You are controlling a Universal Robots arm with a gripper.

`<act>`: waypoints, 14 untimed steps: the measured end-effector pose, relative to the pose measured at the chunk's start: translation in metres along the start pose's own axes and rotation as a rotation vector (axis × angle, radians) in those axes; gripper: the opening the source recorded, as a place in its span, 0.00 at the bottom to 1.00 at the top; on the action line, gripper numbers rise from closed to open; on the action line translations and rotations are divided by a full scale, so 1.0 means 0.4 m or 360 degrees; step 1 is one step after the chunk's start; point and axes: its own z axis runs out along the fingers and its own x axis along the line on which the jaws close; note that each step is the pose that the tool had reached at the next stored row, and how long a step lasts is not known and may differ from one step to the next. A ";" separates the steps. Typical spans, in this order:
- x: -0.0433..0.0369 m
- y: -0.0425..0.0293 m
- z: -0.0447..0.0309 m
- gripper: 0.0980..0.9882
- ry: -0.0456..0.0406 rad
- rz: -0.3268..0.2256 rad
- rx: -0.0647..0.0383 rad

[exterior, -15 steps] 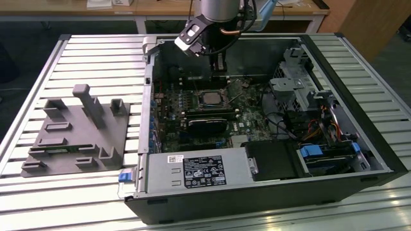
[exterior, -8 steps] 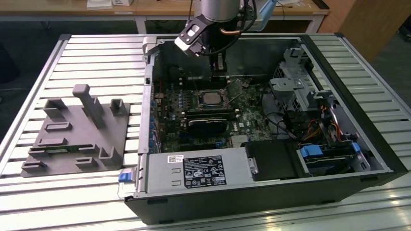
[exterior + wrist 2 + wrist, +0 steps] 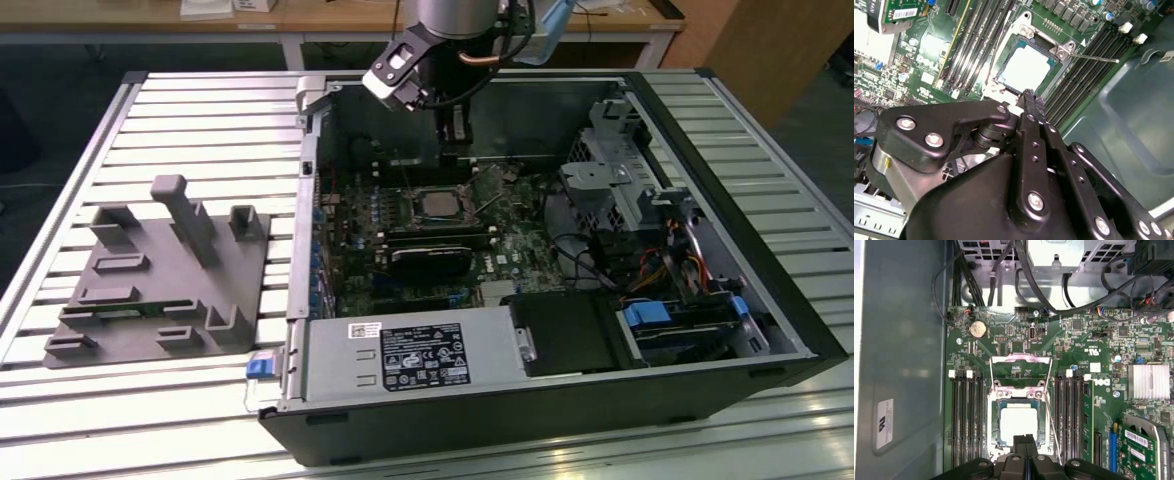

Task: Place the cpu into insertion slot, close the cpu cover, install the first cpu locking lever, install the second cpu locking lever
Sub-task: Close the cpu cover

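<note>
The cpu [image 3: 1018,424] lies flat in the insertion slot [image 3: 995,426] on the green motherboard, its pale metal top facing up; the second wrist view shows the cpu [image 3: 1026,67] too. The cpu cover [image 3: 1021,359] stands swung open beyond the socket, with the board visible through its window. A thin locking lever [image 3: 1099,59] sticks out free beside the socket. My gripper [image 3: 1025,446] hovers just above the socket's edge, fingers shut together and holding nothing. In the exterior view the gripper [image 3: 455,158] hangs inside the open computer case, above the socket [image 3: 438,203].
Black memory slots [image 3: 966,420] flank the socket on both sides. A black card [image 3: 434,256] sits in front of it. Cables and a drive cage [image 3: 621,190] fill the exterior view's right. A grey fixture [image 3: 160,270] rests on the slatted table outside the case.
</note>
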 end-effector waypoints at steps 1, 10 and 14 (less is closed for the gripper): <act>0.000 0.000 -0.005 0.01 0.0000 0.0000 0.0000; 0.000 0.007 -0.016 0.01 0.0000 0.0000 0.0000; 0.000 0.026 -0.015 0.01 0.0000 0.0000 0.0002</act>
